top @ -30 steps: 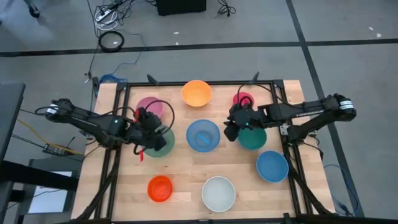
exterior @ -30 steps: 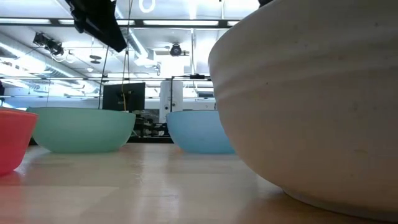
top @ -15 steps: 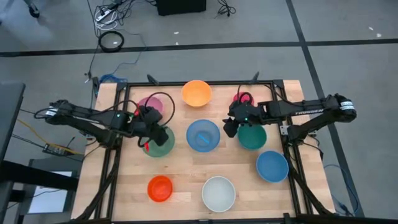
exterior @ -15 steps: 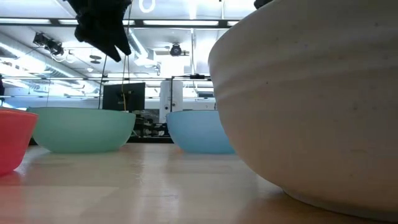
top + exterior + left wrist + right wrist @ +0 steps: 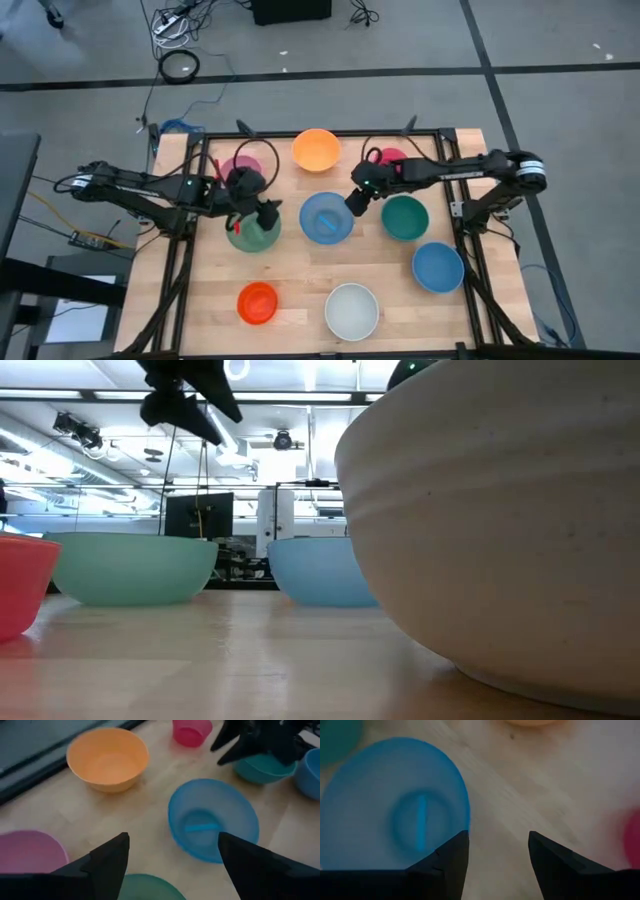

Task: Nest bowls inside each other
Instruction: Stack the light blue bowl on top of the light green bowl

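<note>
Nine bowls spread singly on tabletop point(image 5: 290, 290), none nested. Right claw point(image 5: 354, 199) apart, empty, just right of centre blue bowl point(image 5: 326, 217), nearer to it. Left claw point(image 5: 262, 212) apart, empty, over green bowl point(image 5: 252, 235), left of blue bowl.

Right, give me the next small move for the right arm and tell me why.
Probably bring the right gripper down over the near rim of the centre blue bowl and close on it. Its fingers stand open and empty beside that bowl's rim, as the right wrist view shows, and every bowl sits apart, none nested. The left gripper, open too, hangs over the sage green bowl.
</note>
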{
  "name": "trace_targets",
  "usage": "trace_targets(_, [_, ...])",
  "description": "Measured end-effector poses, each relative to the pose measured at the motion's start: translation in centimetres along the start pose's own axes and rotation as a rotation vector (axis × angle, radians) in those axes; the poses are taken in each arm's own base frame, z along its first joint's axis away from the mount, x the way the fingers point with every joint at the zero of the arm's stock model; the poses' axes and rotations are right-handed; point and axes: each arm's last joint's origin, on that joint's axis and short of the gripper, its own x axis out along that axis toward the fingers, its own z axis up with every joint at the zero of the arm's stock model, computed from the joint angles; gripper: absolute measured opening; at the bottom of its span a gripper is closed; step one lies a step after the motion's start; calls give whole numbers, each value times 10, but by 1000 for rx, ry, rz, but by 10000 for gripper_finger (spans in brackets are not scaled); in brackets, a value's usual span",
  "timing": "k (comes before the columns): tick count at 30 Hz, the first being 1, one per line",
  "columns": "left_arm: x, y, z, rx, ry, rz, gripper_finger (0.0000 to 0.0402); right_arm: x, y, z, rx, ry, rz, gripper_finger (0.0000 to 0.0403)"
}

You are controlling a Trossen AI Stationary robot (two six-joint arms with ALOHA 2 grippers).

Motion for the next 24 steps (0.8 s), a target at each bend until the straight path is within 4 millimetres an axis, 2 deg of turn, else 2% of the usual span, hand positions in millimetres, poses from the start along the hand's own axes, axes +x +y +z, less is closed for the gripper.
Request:
trace_targets(7, [0,-2,1,26,-9,-17,312,17,8,2,-4,15,81,194])
trace_targets(24, [0,-1,1,28,-3,-19,312,17,11,2,-2,39,153,194])
